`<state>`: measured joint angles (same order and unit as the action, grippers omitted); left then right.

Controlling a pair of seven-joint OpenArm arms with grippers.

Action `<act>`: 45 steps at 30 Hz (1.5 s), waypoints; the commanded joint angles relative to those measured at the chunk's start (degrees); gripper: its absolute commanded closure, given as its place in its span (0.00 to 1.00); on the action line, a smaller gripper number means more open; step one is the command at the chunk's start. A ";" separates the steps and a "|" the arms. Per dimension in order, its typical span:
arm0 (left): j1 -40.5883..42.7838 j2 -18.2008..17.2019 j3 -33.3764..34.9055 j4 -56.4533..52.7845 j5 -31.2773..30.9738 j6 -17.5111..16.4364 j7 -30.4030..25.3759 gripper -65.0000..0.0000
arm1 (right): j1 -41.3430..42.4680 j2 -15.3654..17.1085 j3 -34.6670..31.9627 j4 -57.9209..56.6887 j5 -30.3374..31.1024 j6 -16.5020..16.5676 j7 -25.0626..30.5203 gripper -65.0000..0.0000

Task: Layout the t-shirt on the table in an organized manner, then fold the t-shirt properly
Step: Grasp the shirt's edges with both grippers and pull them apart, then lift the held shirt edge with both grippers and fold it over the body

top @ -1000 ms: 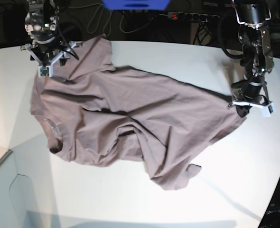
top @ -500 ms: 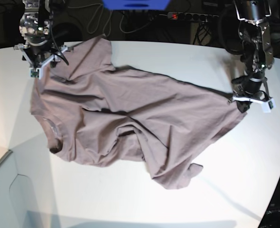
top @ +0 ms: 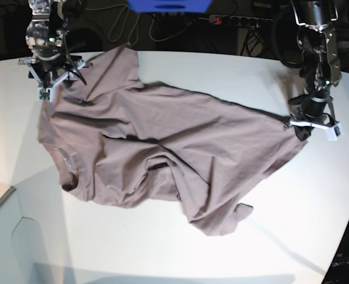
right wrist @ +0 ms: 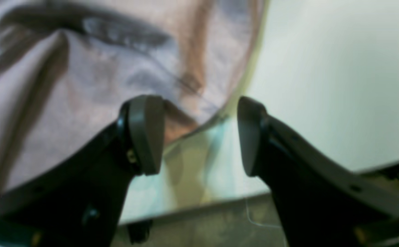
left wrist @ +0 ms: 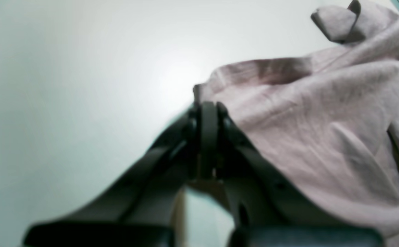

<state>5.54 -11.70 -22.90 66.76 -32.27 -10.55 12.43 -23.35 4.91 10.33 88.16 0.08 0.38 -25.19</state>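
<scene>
Shirt: the crumpled dusty mauve cotton t-shirt (top: 157,151) lies unfolded across your smooth white table (top: 180,248).
Left gripper (top: 304,129): jaws pressed together, pinching the hem corner.
Right gripper (right wrist: 199,137): jaws spread, empty, above the sleeve edge.
Risk: pulling one-handed drags the whole shirt; closing now may catch only air.

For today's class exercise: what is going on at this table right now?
A two-armed robot is spreading out a mauve t-shirt on a white table. The left hand is shut on the shirt's edge. The right hand is open at the far corner, holding nothing. The shirt lies rumpled, not yet folded.
</scene>
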 commanded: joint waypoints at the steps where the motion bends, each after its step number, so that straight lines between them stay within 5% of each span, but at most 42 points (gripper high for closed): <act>1: -0.75 -0.74 -0.36 1.06 -0.39 -0.40 -1.30 1.00 | 0.28 0.32 0.00 -0.47 -0.30 -0.07 -0.88 0.47; 9: -1.01 -0.74 -0.36 1.06 -0.39 -0.40 -1.30 1.00 | 1.86 -0.20 -0.79 -4.34 -0.21 0.01 -0.88 0.50; 16: -1.10 -0.74 -0.36 1.06 -0.39 -0.40 -1.30 1.00 | 1.86 -0.38 -2.20 -4.25 -0.21 0.01 -1.23 1.00; 29: 0.13 -1.00 -0.36 7.66 -0.39 -0.40 -1.30 1.00 | -1.22 -0.47 -1.67 9.11 -0.12 0.01 -0.88 1.00; 42: 2.15 -1.26 -0.36 23.83 0.23 -0.40 -1.13 1.00 | -2.27 -5.21 1.76 26.96 -0.12 0.01 -0.61 1.00; 45: 1.18 -1.26 -0.27 27.52 0.32 -0.31 -0.95 1.00 | -2.01 -5.39 1.76 27.22 -0.12 0.01 3.17 1.00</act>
<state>8.08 -12.21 -22.90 92.75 -31.57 -10.50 13.52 -25.47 -0.78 11.94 114.30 0.05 0.40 -24.05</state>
